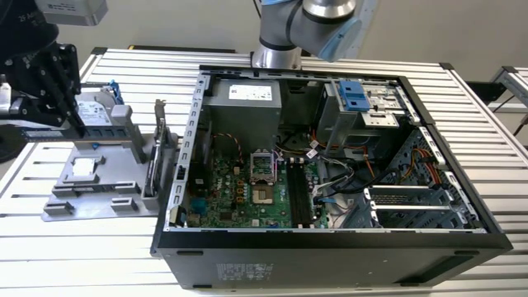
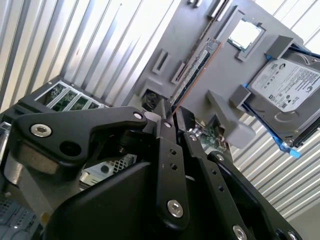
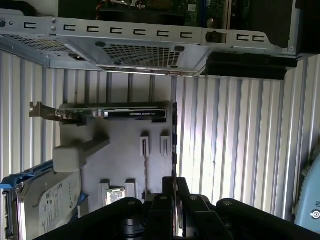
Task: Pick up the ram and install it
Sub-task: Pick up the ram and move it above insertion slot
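Note:
The ram (image 2: 195, 70) is a long, thin, dark stick standing on edge over the grey parts holder (image 1: 91, 185) at the exterior view's left. My black gripper (image 2: 172, 117) is shut on the ram's middle, one finger on each flat side. In the first wrist view the ram (image 3: 173, 145) shows edge-on, running away from the gripper (image 3: 174, 187). In the exterior view the gripper (image 1: 73, 127) hangs over the holder with the ram (image 1: 101, 132) between its fingers. The ram has left the holder.
On the holder sit a silver-labelled hard drive (image 2: 285, 90) in a blue frame, a card with a metal bracket (image 3: 110, 112) and a processor chip (image 2: 245, 35). The open computer case (image 1: 330, 238) lies at the exterior view's right, its motherboard memory slots (image 1: 298, 192) showing.

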Motion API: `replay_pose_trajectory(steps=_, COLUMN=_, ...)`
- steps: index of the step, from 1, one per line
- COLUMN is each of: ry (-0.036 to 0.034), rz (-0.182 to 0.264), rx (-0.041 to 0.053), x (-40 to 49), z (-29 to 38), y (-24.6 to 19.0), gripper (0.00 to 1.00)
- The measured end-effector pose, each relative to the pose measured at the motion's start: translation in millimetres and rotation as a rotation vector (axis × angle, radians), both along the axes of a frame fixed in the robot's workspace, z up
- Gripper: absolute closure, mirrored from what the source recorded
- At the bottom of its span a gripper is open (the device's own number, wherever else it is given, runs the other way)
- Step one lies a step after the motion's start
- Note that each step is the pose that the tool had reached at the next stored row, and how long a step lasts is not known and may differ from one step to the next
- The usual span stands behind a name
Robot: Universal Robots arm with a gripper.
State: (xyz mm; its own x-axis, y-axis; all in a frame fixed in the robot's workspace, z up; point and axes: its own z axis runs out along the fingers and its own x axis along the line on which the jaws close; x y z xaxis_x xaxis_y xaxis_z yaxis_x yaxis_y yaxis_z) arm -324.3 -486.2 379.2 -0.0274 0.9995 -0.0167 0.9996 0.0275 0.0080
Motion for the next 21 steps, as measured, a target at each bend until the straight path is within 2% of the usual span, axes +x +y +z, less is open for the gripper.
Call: replay_pose_trajectory(steps=21, ry=0.0, rz=-0.006, rx=0.0, x=29.5, z=0.0, y=0.0, gripper=1.0)
